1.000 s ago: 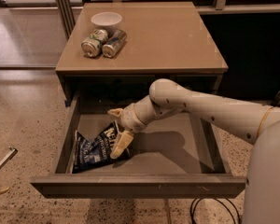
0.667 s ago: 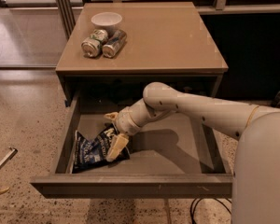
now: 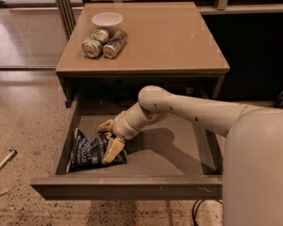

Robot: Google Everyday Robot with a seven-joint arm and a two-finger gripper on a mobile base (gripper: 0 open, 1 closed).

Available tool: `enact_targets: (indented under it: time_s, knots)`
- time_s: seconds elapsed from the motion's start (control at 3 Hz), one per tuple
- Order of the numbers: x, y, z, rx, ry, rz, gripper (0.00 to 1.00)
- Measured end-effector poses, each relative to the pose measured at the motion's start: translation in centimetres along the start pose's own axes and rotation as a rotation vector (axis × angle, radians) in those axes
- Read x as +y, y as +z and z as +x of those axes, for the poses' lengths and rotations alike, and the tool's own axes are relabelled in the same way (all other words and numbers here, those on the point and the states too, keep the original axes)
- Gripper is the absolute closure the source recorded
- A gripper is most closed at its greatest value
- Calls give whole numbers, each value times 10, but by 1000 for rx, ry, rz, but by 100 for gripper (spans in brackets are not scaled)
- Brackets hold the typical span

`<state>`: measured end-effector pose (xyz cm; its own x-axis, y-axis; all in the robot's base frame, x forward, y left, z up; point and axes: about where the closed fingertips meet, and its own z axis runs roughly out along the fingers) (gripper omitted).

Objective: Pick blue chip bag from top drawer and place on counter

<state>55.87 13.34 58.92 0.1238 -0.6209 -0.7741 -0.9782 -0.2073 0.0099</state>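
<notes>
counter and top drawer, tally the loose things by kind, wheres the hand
drink cans, on the counter: 2
white bowl, on the counter: 1
blue chip bag, in the top drawer: 1
total: 4
hand: in the drawer, at the bag's right edge

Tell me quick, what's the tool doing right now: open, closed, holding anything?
Tool: open, down in the top drawer, its fingers set either side of the right end of the blue chip bag, not holding it.
</notes>
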Motion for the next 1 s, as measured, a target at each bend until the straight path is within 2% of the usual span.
enact_targets:
  time_s: [0.67, 1.0]
  knots:
    - [0, -8, -9, 0, 0, 0, 89]
    - [0, -9, -11, 0, 0, 0, 100]
